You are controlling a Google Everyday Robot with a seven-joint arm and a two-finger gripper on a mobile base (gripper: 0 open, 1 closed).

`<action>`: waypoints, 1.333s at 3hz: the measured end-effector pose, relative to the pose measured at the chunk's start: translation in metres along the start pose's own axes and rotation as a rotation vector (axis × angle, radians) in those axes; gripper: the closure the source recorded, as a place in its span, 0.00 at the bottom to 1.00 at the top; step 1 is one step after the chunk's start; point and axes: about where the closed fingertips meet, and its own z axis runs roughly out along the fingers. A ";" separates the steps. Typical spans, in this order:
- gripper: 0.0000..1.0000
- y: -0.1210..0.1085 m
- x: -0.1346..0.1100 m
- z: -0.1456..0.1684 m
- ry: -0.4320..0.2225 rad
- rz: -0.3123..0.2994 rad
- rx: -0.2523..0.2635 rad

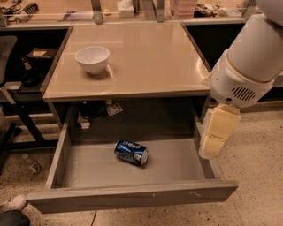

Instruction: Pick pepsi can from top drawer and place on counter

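The blue pepsi can [131,152] lies on its side on the grey bottom of the open top drawer [132,197], a little left of the middle. The beige counter [150,62] is above the drawer. My gripper [211,149], cream-coloured on a white arm, hangs over the drawer's right wall, to the right of the can and apart from it. It holds nothing that I can see.
A white bowl [92,58] stands on the left part of the counter. A cluttered bench with metal posts [97,12] runs behind. Dark shelving and a chair [6,79] stand at the left. A bottle [32,163] lies on the speckled floor.
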 end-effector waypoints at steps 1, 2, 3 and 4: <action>0.00 0.003 -0.016 0.016 -0.035 0.005 0.010; 0.00 -0.008 -0.062 0.064 -0.077 0.030 0.048; 0.00 -0.008 -0.063 0.064 -0.078 0.030 0.048; 0.00 -0.006 -0.077 0.091 -0.107 0.063 0.045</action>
